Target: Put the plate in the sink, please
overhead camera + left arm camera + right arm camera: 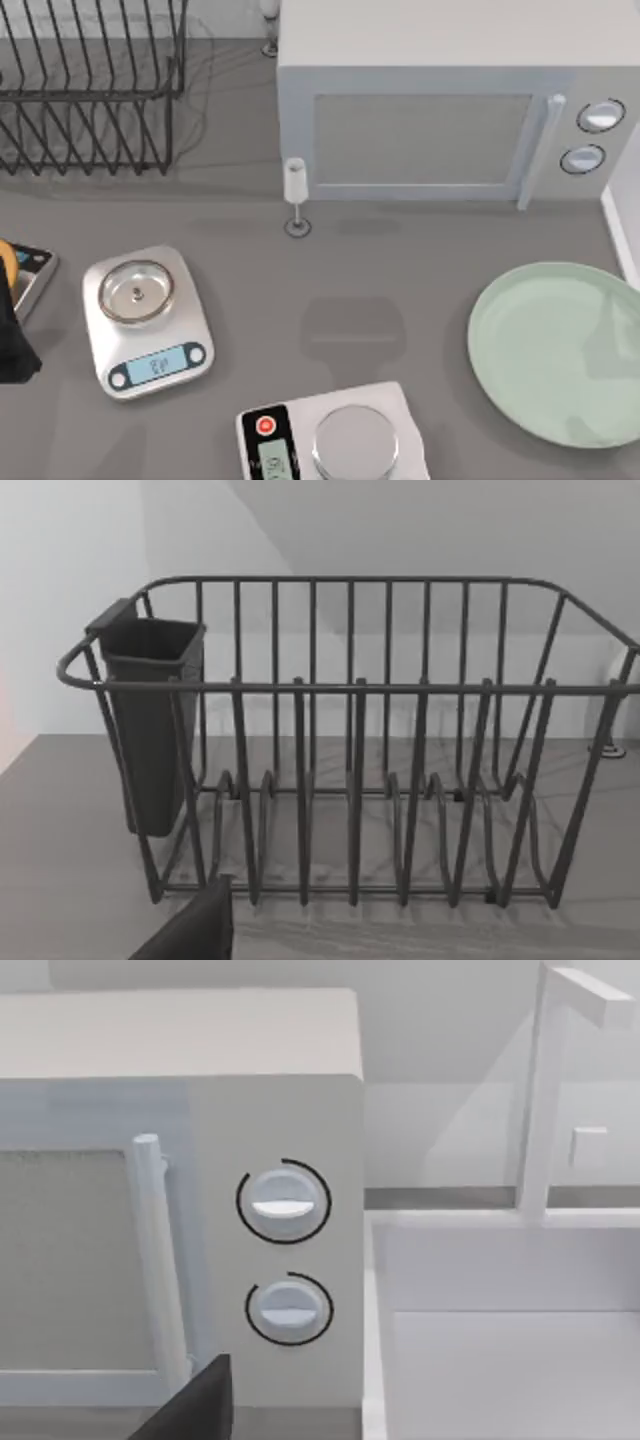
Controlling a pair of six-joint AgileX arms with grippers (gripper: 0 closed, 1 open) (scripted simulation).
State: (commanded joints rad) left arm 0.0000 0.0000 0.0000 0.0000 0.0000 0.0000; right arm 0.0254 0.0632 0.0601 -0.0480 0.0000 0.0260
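Plate point(555, 350) lies flat on the tabletop point(400, 270) at its right edge, in front of the microwave point(440, 110) and past its dial end. It is round, so it has no long axis to line up with; what matters is which rim I can reach and which way the sink point(620, 235) lies from it. The sink's thin white rim runs along the tabletop's right edge, just beside the plate's far right rim, so the carry is short: up over that rim and down into the basin.

My right arm is clearly the nearer one. Its wrist view looks at the microwave's two dials point(285, 1205) and into the white sink basin point(500, 1360) beside them, with the tap point(545, 1090) standing behind, so I judge that my right jaws hang toward the right side, not yet over the plate. A dark fingertip point(195, 1405) shows at the edge of that view, but I cannot tell whether the right jaws are apart or together.

My left arm sits parked at the tabletop's left edge, its dark body point(12, 330) near the left scale point(145, 320) and facing the dish rack point(350, 750); I cannot tell its jaw state either.

The plate is shallow and smooth, so I expect to pinch its rim, coming down on the edge nearest the tabletop's right side.
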